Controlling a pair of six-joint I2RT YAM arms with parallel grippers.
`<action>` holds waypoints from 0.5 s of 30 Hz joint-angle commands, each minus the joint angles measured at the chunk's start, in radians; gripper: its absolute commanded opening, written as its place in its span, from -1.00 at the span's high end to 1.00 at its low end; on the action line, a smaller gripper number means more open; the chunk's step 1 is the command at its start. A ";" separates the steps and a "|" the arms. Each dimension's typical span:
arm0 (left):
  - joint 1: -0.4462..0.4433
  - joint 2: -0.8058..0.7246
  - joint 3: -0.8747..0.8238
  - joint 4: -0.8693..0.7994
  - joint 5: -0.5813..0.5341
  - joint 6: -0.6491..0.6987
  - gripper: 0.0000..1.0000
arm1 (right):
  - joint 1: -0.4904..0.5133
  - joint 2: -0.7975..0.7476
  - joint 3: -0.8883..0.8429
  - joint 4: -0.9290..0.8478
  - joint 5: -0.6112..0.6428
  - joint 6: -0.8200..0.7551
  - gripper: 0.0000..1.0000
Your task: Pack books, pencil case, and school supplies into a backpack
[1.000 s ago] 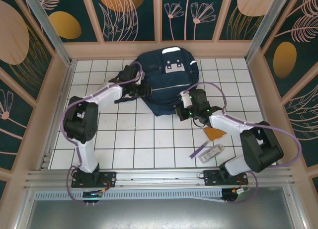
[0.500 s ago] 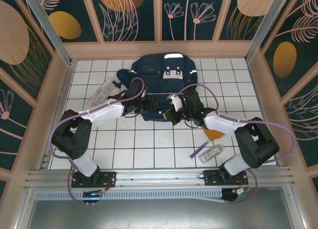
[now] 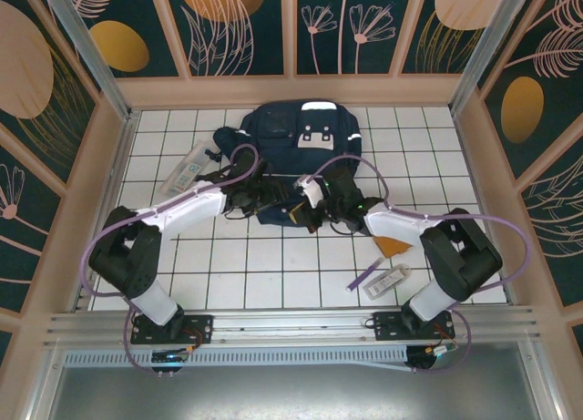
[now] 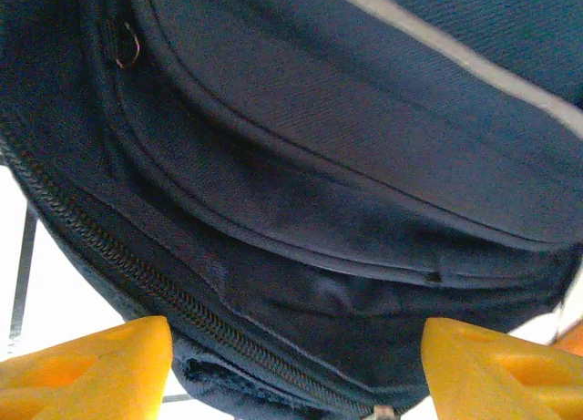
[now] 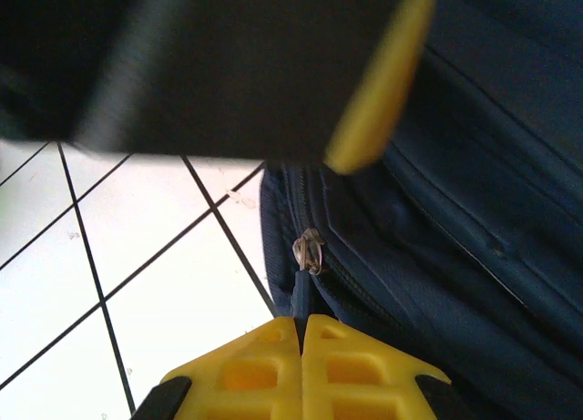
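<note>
Top external view: the navy backpack [image 3: 301, 138] lies on the white tiled desk [image 3: 246, 256], pale grey patches on its far end, its near edge reaching both tools. The left tool [image 3: 273, 199] and the right tool [image 3: 299, 210] sit side by side at that near edge. To the right of the right tool, and nearer the arm bases, lie an orange book [image 3: 393, 246], a purple pen [image 3: 366, 274] and a clear pack [image 3: 390, 279]. A second clear pack [image 3: 187, 168] lies left of the left tool, beside the bag; its print is too small to read.

Left wrist view: the left tool [image 4: 296, 365] is released, its yellow fingertips [image 4: 91, 365] spread wide at either lower corner. Ahead of them the backpack [image 4: 346, 165] shows woven navy cloth in stacked, piped pocket folds, a toothed zipper [image 4: 137, 265] running along the lower left, and a grey strip [image 4: 474, 60] at the upper right.

Right wrist view: the right tool [image 5: 302, 347] is clenched, its yellow fingers pressed together on a narrow navy tab [image 5: 301, 297] hanging from a metal slider [image 5: 308, 250] just ahead. The backpack [image 5: 474, 210] rises to the tool's right; bare desk [image 5: 164, 256] lies to its left.
</note>
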 commanded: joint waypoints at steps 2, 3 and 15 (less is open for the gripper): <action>0.018 0.089 0.016 -0.065 0.032 -0.035 -0.41 | 0.042 0.028 0.058 0.008 -0.042 -0.066 1.00; 0.025 0.100 0.014 -0.065 0.036 -0.036 -0.39 | 0.043 0.027 0.059 0.008 -0.041 -0.067 1.00; 0.080 -0.044 -0.081 -0.011 -0.217 0.065 1.00 | -0.010 -0.042 0.035 -0.225 0.351 -0.111 1.00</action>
